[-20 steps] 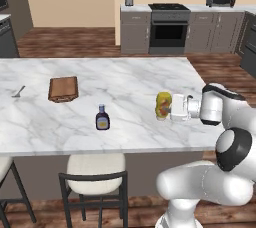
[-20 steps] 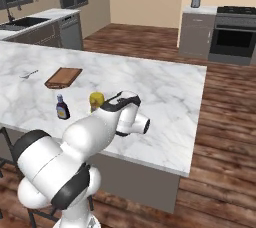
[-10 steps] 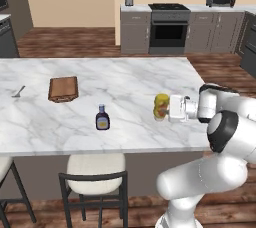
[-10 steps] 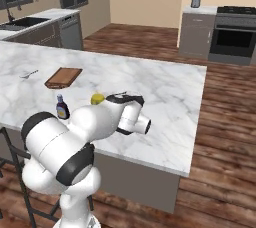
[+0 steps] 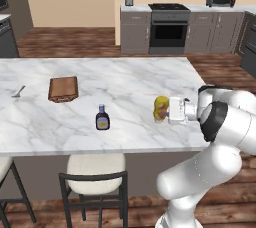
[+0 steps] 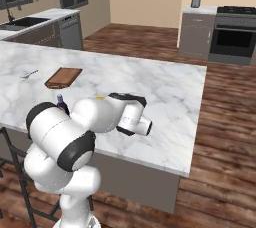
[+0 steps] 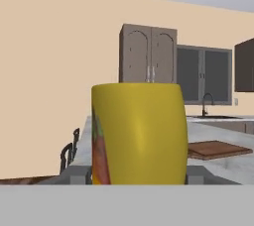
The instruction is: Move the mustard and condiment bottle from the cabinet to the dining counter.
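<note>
The yellow mustard stands upright at the right end of the dining counter, low over or on the marble. My gripper reaches in from the right and is shut on it. In the hand view the mustard sits close between the fingers, label side to the left. The dark condiment bottle stands upright on the counter to the mustard's left, apart from it. In the right base view my arm hides most of the mustard and part of the condiment bottle.
A brown cutting board and a small utensil lie further left on the slab. A stool stands under the near edge. A grey-brown wall cabinet with panelled doors hangs far off. The counter's right edge is just beside my arm.
The mustard has sunk slightly toward the marble in my grip. My arm's elbow has swung upward. The condiment bottle has not moved.
</note>
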### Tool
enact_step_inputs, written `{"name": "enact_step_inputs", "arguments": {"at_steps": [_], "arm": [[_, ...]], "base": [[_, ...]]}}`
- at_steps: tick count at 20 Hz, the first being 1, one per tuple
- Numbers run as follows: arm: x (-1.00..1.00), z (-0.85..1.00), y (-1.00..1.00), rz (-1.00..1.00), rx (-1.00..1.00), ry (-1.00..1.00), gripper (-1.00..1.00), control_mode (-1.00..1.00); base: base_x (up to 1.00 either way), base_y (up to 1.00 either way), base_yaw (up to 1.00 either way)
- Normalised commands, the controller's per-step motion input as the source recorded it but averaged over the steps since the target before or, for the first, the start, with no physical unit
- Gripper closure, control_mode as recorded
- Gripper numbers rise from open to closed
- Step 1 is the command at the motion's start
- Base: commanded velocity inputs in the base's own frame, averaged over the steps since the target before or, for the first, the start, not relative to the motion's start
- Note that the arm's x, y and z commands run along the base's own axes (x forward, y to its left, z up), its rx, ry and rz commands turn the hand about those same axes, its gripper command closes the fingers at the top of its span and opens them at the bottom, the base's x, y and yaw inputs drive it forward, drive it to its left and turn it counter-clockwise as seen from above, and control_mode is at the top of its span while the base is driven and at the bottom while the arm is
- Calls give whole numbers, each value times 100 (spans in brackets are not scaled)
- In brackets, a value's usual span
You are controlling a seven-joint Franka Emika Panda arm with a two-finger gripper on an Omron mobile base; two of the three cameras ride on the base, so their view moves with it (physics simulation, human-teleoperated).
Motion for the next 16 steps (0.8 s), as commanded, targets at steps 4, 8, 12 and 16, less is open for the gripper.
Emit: {"name": "enact_step_inputs", "arguments": {"at_steps": [4, 8, 12, 16], "arm": [[13, -21, 0, 0, 0, 0, 100, -100], [20, -20, 1, 0, 0, 2, 100, -100], [19, -19, 0, 0, 0, 5, 100, -100], [22, -18, 0, 1, 0, 5, 100, -100]], "base": [[0, 0, 0], [0, 0, 0], [0, 0, 0], [0, 0, 0]]}}
